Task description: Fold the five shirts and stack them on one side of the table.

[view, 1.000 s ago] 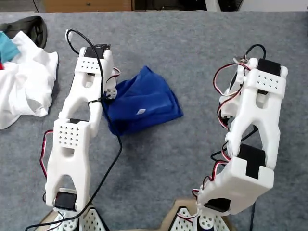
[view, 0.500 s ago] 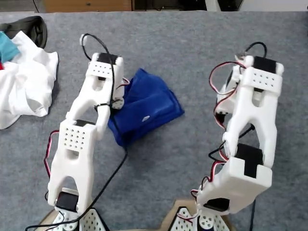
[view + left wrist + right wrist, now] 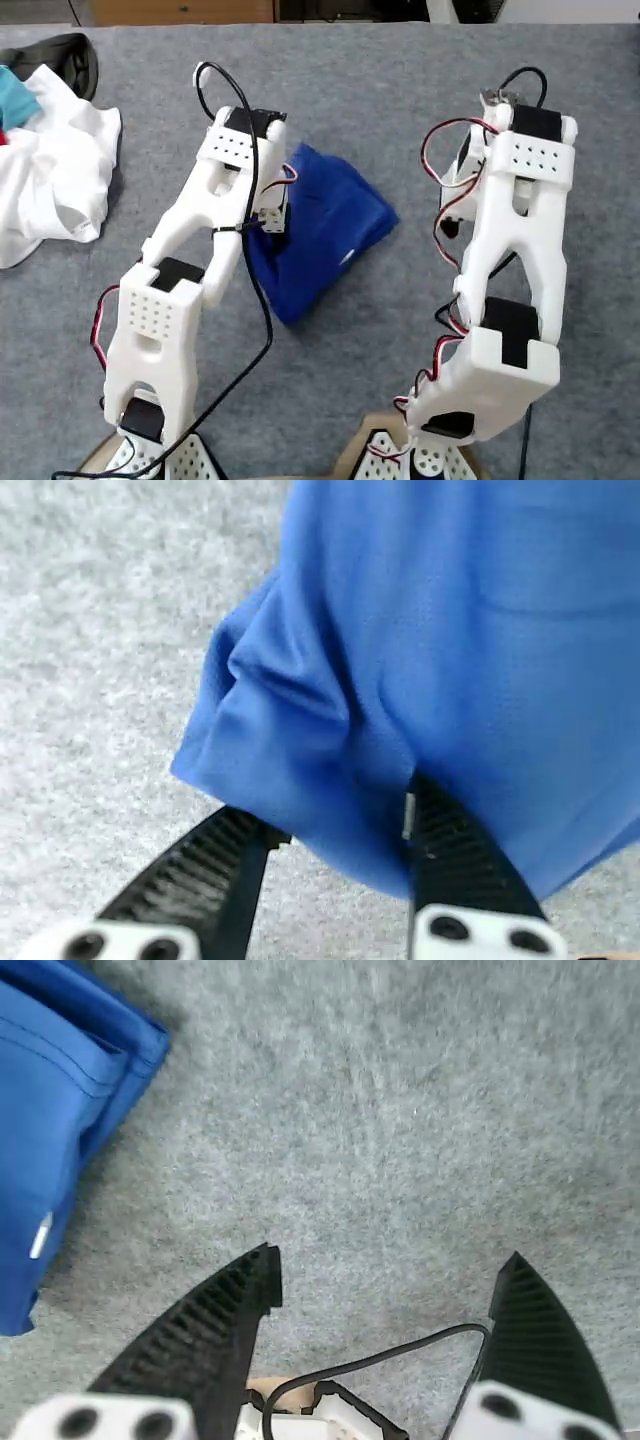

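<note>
Compared with a second ago, the left arm has swung toward the middle of the bench [image 3: 400, 80] and the blue shirt [image 3: 335, 225] has gone with it: the shirt is turned, one corner now points to the near edge, and it lies between the two arms. The right arm has shifted only a little. The left hand [image 3: 340, 810] is about half open and still opening, letting go of the edge of the blue shirt. The right hand [image 3: 390, 1258] is spread wide, holds nothing, and hangs over bare grey bench, with the corner of the blue shirt near it but apart. There are two arms and one blue shirt. At the far left corner is a loose heap with one white shirt [image 3: 55, 170], one teal cloth [image 3: 15, 100] and one dark cloth [image 3: 70, 55], all unfolded.
</note>
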Tool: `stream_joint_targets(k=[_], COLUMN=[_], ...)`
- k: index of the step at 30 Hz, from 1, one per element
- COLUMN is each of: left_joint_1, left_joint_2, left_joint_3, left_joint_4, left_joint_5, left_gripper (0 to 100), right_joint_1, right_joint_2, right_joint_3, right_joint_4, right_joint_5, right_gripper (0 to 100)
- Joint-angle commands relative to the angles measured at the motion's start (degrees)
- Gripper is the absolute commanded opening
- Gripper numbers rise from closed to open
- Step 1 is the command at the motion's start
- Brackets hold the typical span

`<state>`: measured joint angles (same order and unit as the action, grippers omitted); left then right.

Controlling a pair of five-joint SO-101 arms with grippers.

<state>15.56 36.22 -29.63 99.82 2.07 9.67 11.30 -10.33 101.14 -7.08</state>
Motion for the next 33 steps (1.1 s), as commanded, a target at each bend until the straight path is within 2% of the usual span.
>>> stream_joint_targets(k=[1, 7, 15, 17, 21, 23, 30, 33], left_joint_1=[-0.3, -5.9, -12.1, -13.2, -15.6, -16.7, -18.8, -19.8], left_joint_2=[-4.6, -5.0, -5.0, -5.0, -6.7, -9.5, -27.9, -36.7], left_joint_3=[1.5, 0.1, -0.5, -0.5, -0.3, 0.8, 10.1, 16.5], left_joint_4=[1.0, 1.0, 1.0, 1.0, 1.0, 1.0, 1.0, 1.0], left_joint_5=[-0.8, -5.0, -8.8, -9.1, -12.4, -13.5, -16.6, -16.6], left_gripper=[21, 21, 21, 21, 21, 21, 21, 21], right_joint_1=[-2.5, -11.3, -16.9, -18.5, -19.3, -19.8, -24.7, -27.5], right_joint_2=[-3.9, -3.8, -5.8, -7.4, -11.3, -12.2, -12.3, -12.3], right_joint_3=[-2.9, 0.2, 1.6, 1.5, 1.5, 1.4, 2.5, 5.4], right_joint_4=[1.1, 1.1, 1.1, 1.1, 0.9, 0.2, -5.6, -10.3], right_joint_5=[-0.4, -0.4, -1.8, -7.9, -28.4, -35.4, -45.8, -47.1], right_gripper=[34.2, 34.2, 34.2, 34.3, 34.3, 34.3, 34.3, 34.3])
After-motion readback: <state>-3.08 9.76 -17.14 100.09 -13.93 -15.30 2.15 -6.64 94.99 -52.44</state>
